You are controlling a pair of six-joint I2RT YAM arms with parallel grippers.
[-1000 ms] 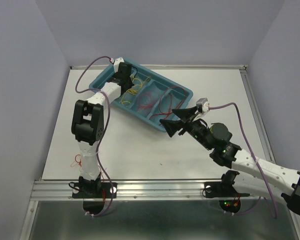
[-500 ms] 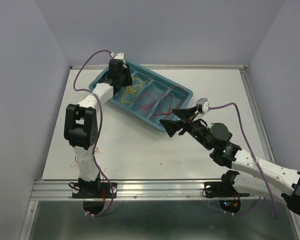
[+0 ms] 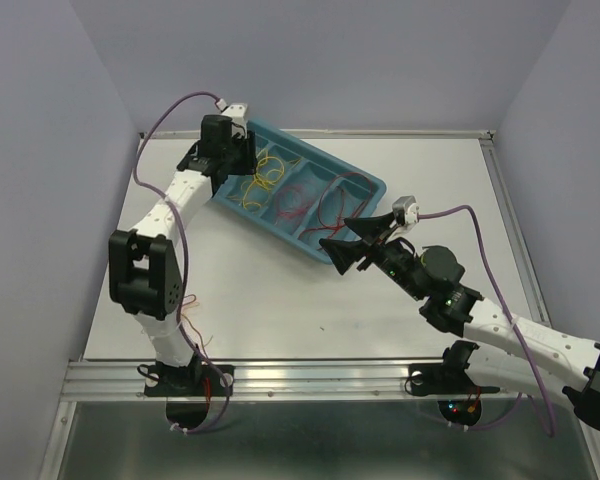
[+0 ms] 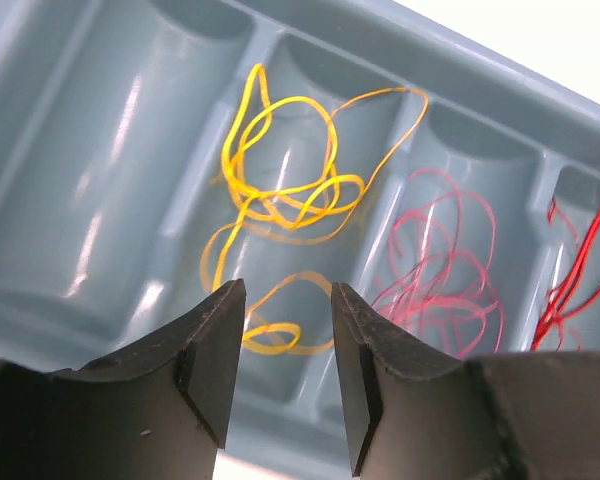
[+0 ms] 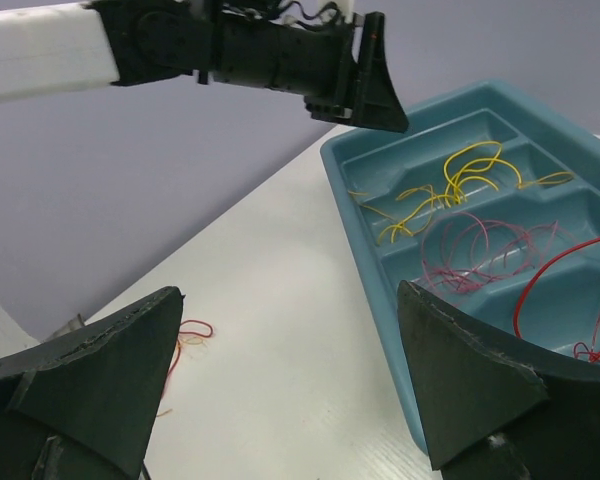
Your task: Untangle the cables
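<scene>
Left pincer (image 4: 287, 300) part-open, empty, above yellow cables (image 4: 272, 205) in divided teal tray (image 4: 100, 180) (right pincer (image 5: 290, 295) gaping, empty, beside the tray).

your left arm (image 3: 170, 200) reaches toward 12 o'clock, elbow out at 9, and the left gripper (image 4: 287, 292) turns toward 3 with its jaws partly spread, nothing between them; your right arm (image 3: 500, 325) stretches toward 10 o'clock, the right gripper (image 5: 290, 295) gaping wide and empty
</scene>
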